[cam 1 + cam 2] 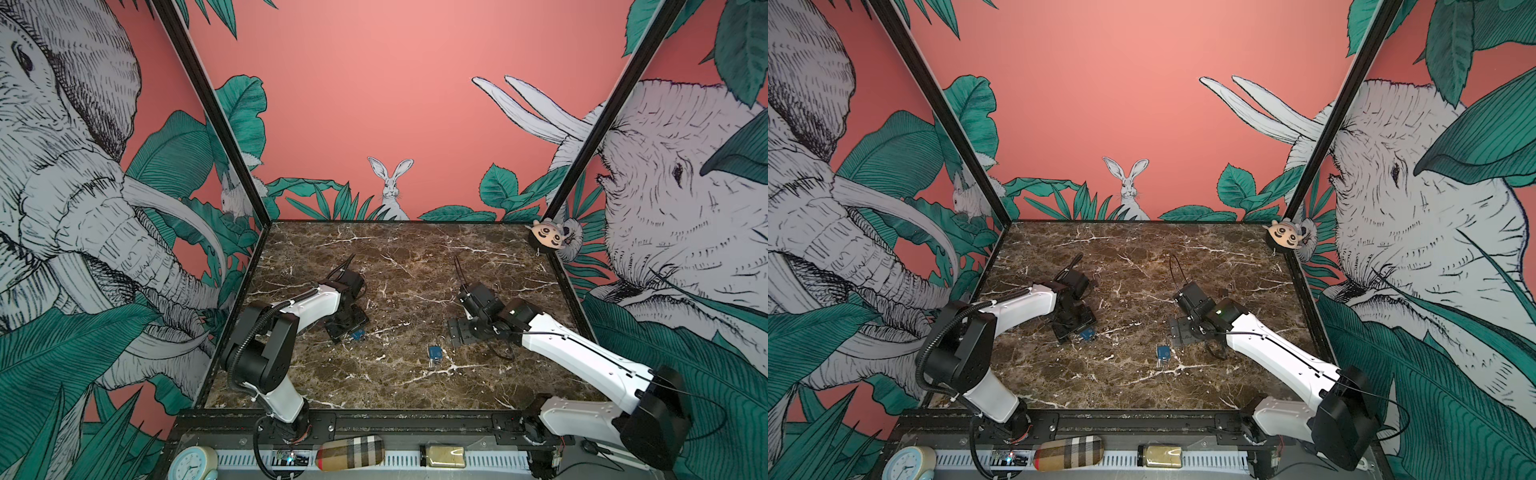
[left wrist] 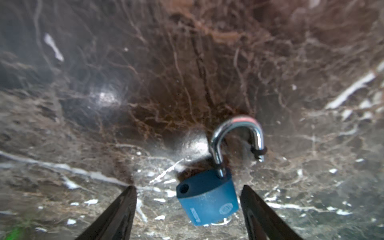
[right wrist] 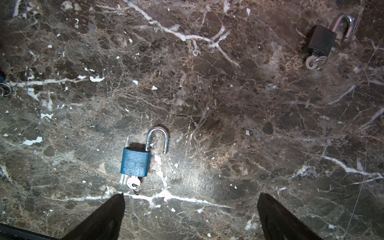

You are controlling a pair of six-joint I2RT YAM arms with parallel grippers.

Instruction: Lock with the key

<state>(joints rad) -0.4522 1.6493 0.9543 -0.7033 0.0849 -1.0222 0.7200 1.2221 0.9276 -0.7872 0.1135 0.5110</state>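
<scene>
Left pincer [image 2: 188,186] straddling blue padlock [image 2: 207,199], shackle [image 2: 236,133] sprung.
Lock at 8 o'clock of bench [image 1: 415,257] centre; jaws apart, clear of both flanks. Close square on the body, not the shackle, base left free. Right pincer [image 3: 191,194] wide, empty, above second padlock [image 3: 135,162] at 5 o'clock.

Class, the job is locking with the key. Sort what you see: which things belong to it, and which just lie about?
Belong: blue padlock near the left arm, blue padlock mid-table, its key, black padlock perhaps.
Lying about: clock, plaid case, jar, plush toy.
</scene>
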